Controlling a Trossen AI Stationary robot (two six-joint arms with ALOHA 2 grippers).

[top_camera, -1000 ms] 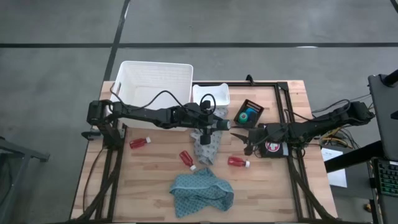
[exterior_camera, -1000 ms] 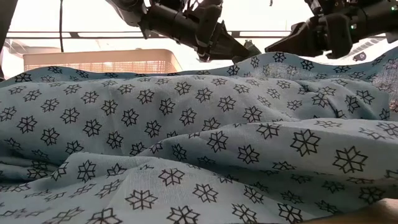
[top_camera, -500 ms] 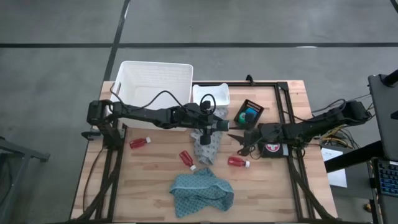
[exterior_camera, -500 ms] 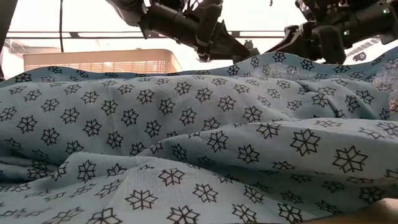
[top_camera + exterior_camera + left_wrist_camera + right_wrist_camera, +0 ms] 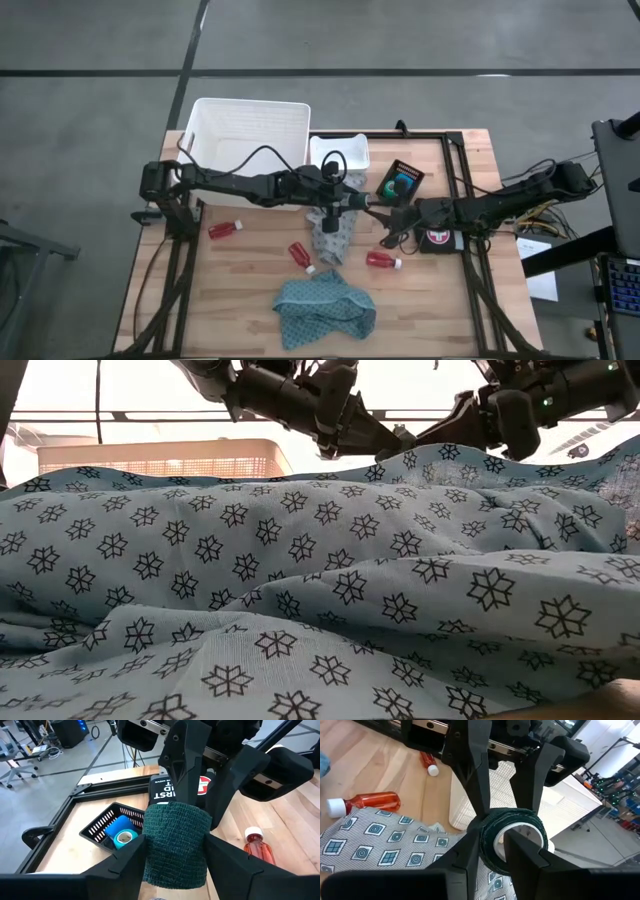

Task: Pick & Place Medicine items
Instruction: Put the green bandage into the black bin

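Note:
My left gripper is shut on a dark green roll, held in the air above the grey patterned cloth. My right gripper reaches in from the table's right and meets the roll's far end. On the wood lie three red bottles with white caps, each on its side. A blue roll sits in a small black tray. My left gripper pinches the green roll's curved sides between its two fingers. It comes level from the table's left, and the fingers lie along the roll, which is clear of the table. My right gripper has one finger in the roll's white hollow core. Its other finger is outside, against the green wall. It comes about level from the table's right, at the roll's end.
A white basket and a small white tray stand at the far side. The black first-aid pouch lies under my right arm. A teal patterned cloth lies crumpled near the front edge and fills the low view.
My right gripper has moved toward the table's left, up to the green roll in my left gripper. Its fingers have drawn closer together at the roll's end. My left gripper and the roll have kept still.

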